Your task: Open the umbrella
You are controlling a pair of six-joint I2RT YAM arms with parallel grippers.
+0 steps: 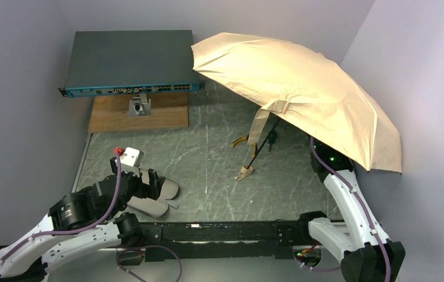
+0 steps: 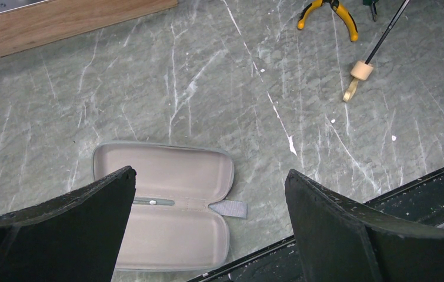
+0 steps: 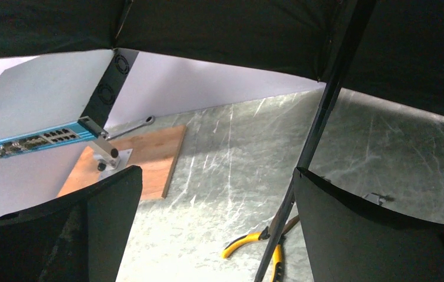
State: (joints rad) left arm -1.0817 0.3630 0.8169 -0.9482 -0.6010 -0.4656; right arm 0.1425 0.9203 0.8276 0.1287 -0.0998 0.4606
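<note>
The umbrella (image 1: 296, 88) stands open at the right, its tan canopy tilted, with the cream handle (image 1: 244, 172) resting on the table. The left wrist view shows the handle (image 2: 361, 69) and black shaft (image 2: 387, 32) far off at the upper right. My left gripper (image 2: 210, 173) hangs open and empty over the umbrella's pale pink case (image 2: 172, 176), which lies open. My right gripper (image 3: 217, 171) is open under the canopy's dark underside (image 3: 237, 29); the shaft (image 3: 325, 100) passes beside its right finger, not gripped. The canopy hides that gripper from above.
Yellow-handled pliers (image 1: 241, 140) lie by the shaft, also in the right wrist view (image 3: 246, 242). A network switch (image 1: 131, 61) sits on a bracket over a wooden board (image 1: 140, 111) at the back left. The small white box (image 1: 130, 156) on the left arm is its wrist camera. Walls close both sides.
</note>
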